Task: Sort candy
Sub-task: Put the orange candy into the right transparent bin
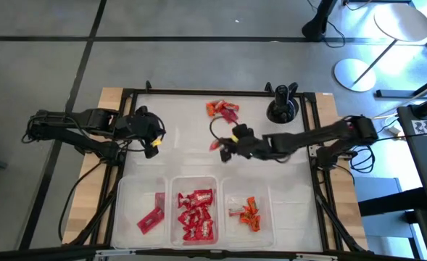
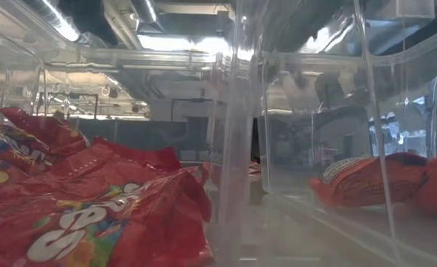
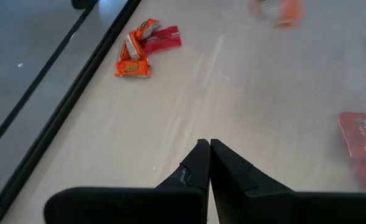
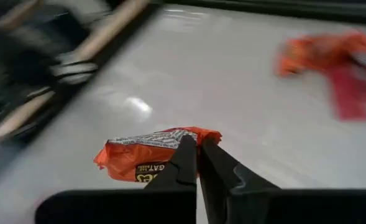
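Loose candy (image 1: 222,110), orange pieces and a red packet, lies in a small heap near the table's far edge; the left wrist view shows this candy heap (image 3: 142,50) too. Right of the table's middle, my right gripper (image 1: 224,151) is shut on an orange packet (image 4: 146,159). My left gripper (image 1: 153,145) is shut on nothing, out over the table's left side, and shows as left gripper (image 3: 209,155) in its own wrist view. At the near edge stand three clear bins: one with a red bar (image 1: 151,217), one with red packets (image 1: 197,214), one with orange pieces (image 1: 248,212). My right gripper pinches the orange packet between its two fingertips at one crimped end (image 4: 184,135). The fingers come from the table's right side, slanting down. The rest of the packet sticks out sideways from the fingertips, above the white table top.
A black stand (image 1: 282,105) sits at the far right of the white table top, and a thin black cable (image 1: 214,127) loops near the middle. The low view looks through the bin walls at red packets (image 2: 77,208) and orange pieces (image 2: 381,182).
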{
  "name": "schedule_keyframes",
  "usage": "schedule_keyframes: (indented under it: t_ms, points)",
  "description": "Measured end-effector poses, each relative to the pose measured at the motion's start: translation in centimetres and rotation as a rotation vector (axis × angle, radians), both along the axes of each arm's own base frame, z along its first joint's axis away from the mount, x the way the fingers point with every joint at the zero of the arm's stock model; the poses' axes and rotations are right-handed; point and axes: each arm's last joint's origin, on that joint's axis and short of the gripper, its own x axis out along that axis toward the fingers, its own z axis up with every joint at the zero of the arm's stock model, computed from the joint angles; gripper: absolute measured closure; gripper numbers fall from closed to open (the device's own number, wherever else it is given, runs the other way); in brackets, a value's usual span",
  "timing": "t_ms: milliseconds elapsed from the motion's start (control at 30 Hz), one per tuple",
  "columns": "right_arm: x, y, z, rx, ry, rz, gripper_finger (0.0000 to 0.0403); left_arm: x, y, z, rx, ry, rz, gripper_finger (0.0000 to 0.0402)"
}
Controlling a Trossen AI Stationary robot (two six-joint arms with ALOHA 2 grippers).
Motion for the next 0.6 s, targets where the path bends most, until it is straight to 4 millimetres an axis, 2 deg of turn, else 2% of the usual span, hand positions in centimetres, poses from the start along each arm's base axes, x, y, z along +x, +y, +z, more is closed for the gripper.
schedule_keyframes:
  t_ms: [167,300,467,600]
  points:
    - [-0.8,5.1,4.3,-0.103,-0.060,0.318,0.0401,0.1,0.0,0.1,0.052,0.010,-0.053,0.0398]
    - [-1.6,8.9,6.5,-0.096,-0.044,0.575,0.0401,0.1,0.1,0.1,0.090,0.028,-0.086,0.0398]
    - [-3.1,12.3,7.6,0.058,-0.003,0.735,0.0401,0.4,0.6,0.4,0.123,0.009,-0.089,0.0398]
    - [-4.5,13.9,6.7,0.230,0.115,0.776,0.0401,0.6,0.9,0.6,0.152,-0.005,-0.094,0.0398]
